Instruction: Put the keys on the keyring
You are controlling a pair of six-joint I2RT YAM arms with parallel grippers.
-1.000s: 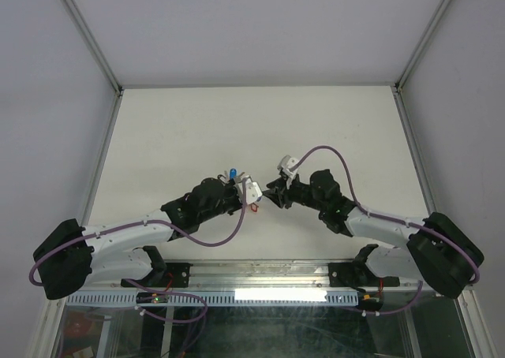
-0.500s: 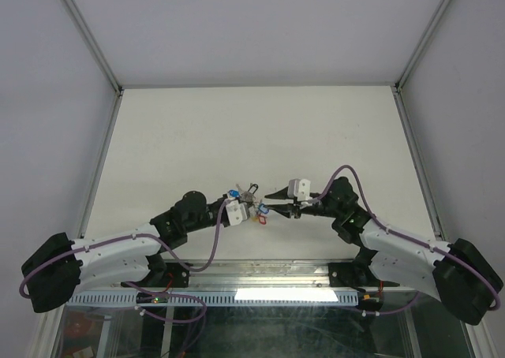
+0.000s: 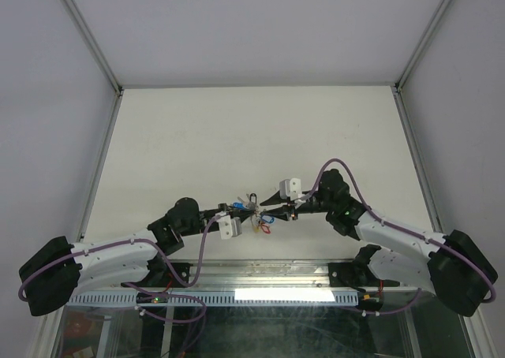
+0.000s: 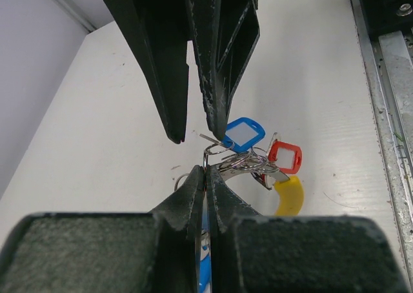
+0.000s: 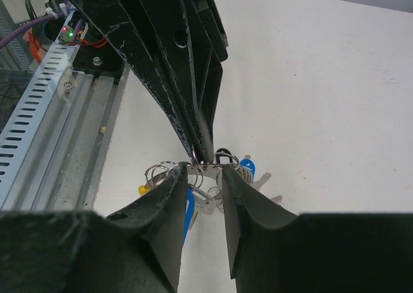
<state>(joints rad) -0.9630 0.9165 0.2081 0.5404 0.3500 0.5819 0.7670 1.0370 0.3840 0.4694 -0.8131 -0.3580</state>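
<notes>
The keyring (image 4: pixel 240 164) hangs above the table with several keys on it, showing blue (image 4: pixel 242 133), red (image 4: pixel 285 156) and yellow (image 4: pixel 289 197) tags. My left gripper (image 4: pixel 206 170) is shut on the ring's thin wire. My right gripper (image 5: pixel 203 173) faces it from the other side. Its jaws stand open, one on each side of a stretch of the keyring (image 5: pixel 213 168). From above, the left gripper (image 3: pixel 249 209) and the right gripper (image 3: pixel 273 207) meet tip to tip over the bunch of keys (image 3: pixel 261 219).
The white table (image 3: pixel 237 129) stretches away behind the bunch. A slotted metal rail (image 5: pixel 58 112) runs along the near edge, close under the grippers. Grey walls and frame posts (image 3: pixel 95 50) bound the sides.
Both arms have swung and drawn in toward the near edge. The left gripper carried the bunch along, and the right gripper's jaws have narrowed a little around the ring.
</notes>
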